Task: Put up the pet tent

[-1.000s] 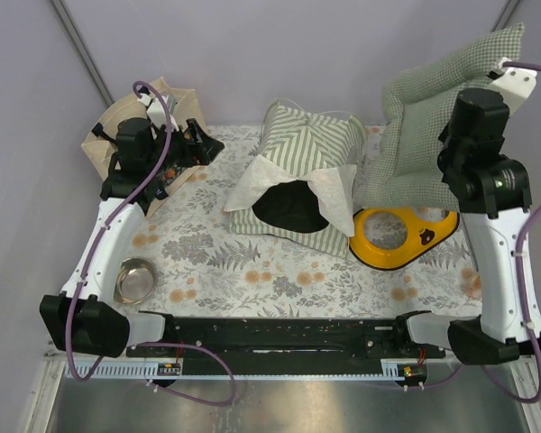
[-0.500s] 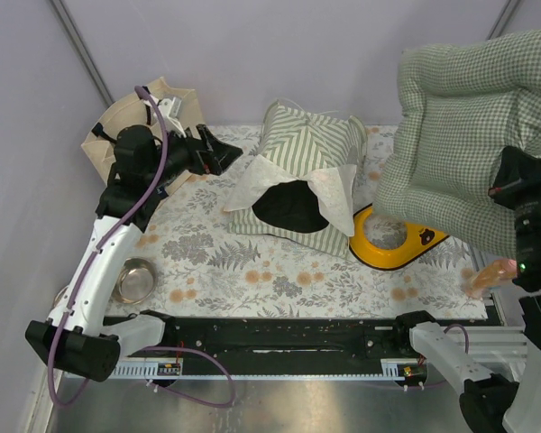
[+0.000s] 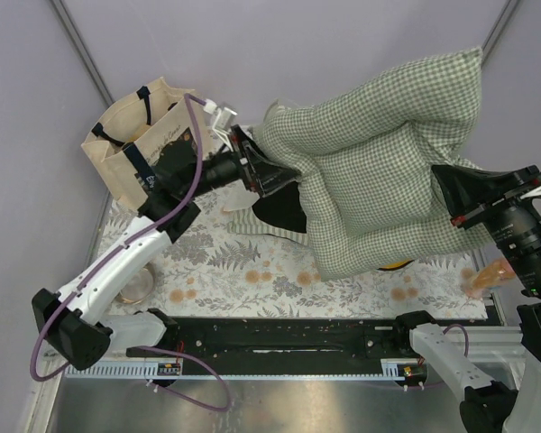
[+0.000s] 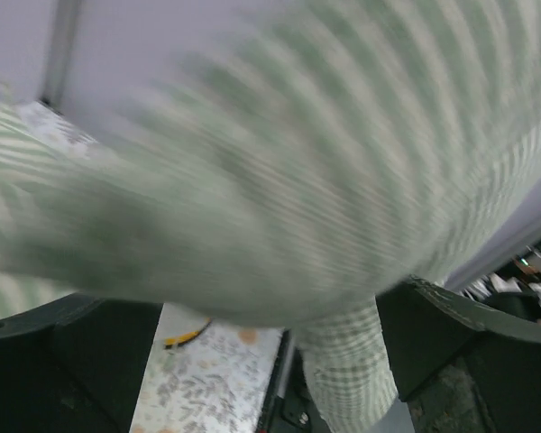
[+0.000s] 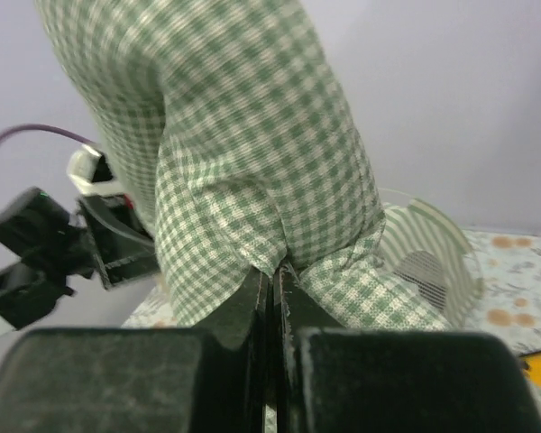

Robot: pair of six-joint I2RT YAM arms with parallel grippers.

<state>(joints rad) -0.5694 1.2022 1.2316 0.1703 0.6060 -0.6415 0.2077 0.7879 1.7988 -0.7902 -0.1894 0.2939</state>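
Right gripper (image 5: 272, 271) is pinched tight on a fold of the green checked cushion (image 3: 379, 171), holding it up in the air over the pet tent (image 5: 428, 257). From above the tent sits mid-back on the flowered table cloth (image 3: 252, 271), mostly hidden, with only its dark doorway and a bit of white flap showing. Left gripper (image 3: 272, 171), fingers spread wide, hovers at the cushion's left edge. A beige tote bag (image 3: 131, 149) stands back-left.
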